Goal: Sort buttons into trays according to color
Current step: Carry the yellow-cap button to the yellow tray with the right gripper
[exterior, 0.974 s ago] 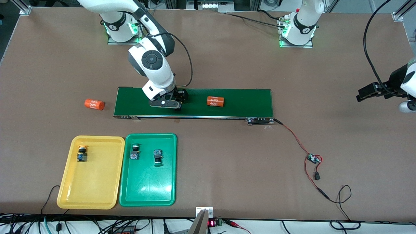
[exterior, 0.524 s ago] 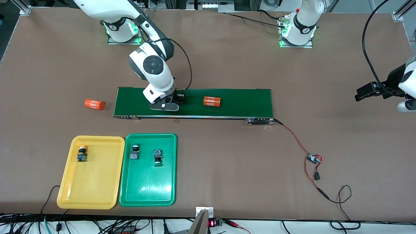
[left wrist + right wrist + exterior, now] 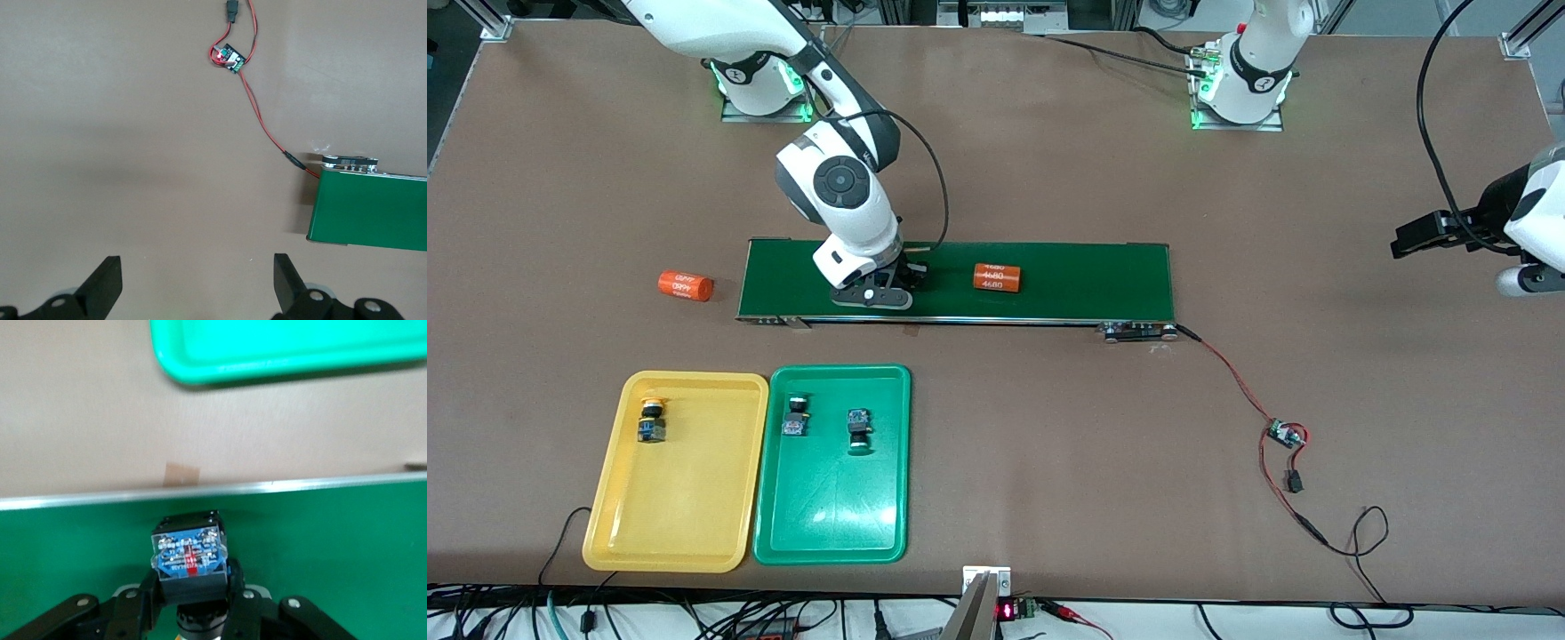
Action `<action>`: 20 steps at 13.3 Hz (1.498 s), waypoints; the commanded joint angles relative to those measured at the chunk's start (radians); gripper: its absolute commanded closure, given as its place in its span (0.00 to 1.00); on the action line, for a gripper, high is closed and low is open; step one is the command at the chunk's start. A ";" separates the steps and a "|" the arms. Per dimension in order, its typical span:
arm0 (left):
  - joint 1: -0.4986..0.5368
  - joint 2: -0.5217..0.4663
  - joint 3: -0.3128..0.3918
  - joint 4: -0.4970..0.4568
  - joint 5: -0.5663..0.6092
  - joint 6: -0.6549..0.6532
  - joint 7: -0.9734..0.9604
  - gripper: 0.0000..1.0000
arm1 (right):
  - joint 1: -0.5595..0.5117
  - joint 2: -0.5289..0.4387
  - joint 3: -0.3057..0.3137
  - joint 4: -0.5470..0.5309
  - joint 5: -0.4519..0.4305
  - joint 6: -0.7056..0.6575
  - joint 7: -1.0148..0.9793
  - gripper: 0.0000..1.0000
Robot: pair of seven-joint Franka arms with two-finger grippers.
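My right gripper is low over the dark-green conveyor belt, shut on a button. In the right wrist view the button's dark square body with a blue label sits between the fingers; its cap is mostly hidden. The yellow tray holds one yellow-capped button. The green tray, also in the right wrist view, holds two green-capped buttons. My left gripper waits open and empty over bare table at the left arm's end; in its wrist view the jaws stand wide apart.
An orange printed cylinder lies on the belt beside my right gripper. Another orange cylinder lies on the table off the belt's end toward the right arm's end. A red wire with a small circuit board runs from the belt's other end.
My right gripper has shifted a little lower. The orange cylinder on the belt has moved toward the right arm's end, closer to the gripper. The left gripper drifted slightly.
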State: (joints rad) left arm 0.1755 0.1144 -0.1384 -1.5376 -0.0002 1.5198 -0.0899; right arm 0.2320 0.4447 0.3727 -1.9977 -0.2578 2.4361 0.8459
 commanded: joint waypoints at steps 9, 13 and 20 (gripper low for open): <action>0.012 0.068 -0.061 0.163 -0.015 0.063 0.021 0.00 | -0.210 0.162 -0.098 0.431 -0.001 -0.210 -0.621 0.94; 0.027 0.079 -0.059 0.131 -0.014 0.083 0.010 0.00 | -0.256 0.247 -0.098 0.507 -0.008 -0.155 -0.723 0.93; 0.033 0.085 -0.049 0.136 -0.006 0.112 0.013 0.00 | -0.375 0.307 -0.092 0.502 -0.011 -0.123 -0.950 0.83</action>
State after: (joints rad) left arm 0.2055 0.1915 -0.1942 -1.4215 -0.0005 1.6319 -0.0826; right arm -0.1231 0.7290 0.2598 -1.5173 -0.2581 2.3142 -0.0801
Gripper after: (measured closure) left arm 0.000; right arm 0.590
